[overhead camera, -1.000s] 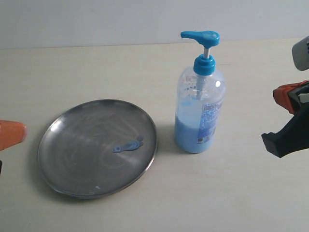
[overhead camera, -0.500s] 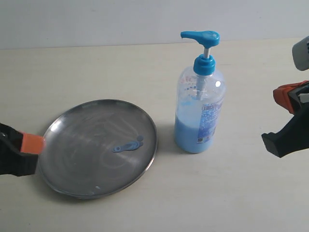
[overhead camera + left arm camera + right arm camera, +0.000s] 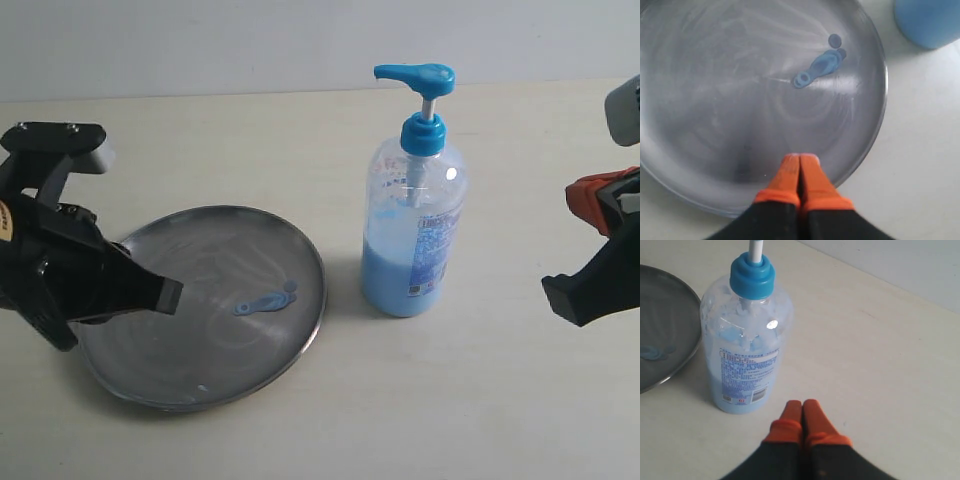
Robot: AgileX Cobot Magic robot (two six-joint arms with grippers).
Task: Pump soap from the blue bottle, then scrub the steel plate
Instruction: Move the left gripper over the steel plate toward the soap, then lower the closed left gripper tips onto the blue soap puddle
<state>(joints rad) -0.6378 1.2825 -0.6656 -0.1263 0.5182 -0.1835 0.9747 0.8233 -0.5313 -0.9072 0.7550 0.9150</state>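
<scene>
Soap (image 3: 267, 300), a light blue opaque liquid, is lying as a small smeared blob a little right of the middle of the steel plate (image 3: 215, 245), a wide, shallow round dish of grey brushed metal with a raised rim and faint swirl marks; more of this liquid is filling the lower part of the blue bottle (image 3: 415, 230), which is tall, of clear plastic, and is carrying a blue-and-white label. This bottle is standing upright on the pale beige table (image 3: 480, 400), just beside the plate's right rim in the exterior view, and its bright blue pump head (image 3: 413, 75) is pointing towards the plate's side.

The left gripper (image 3: 800, 160), black with orange fingertips, is hanging over the plate's left part; its fingers are pressed together with nothing between them; the tips are well above the metal, not touching it. The blob (image 3: 817, 67) is lying well ahead of these tips, apart from them.

The right gripper (image 3: 802, 405) is waiting on the right side of the table, near the bottle (image 3: 745, 340) but apart from it; its orange fingers are also clenched together and are holding nothing.
</scene>
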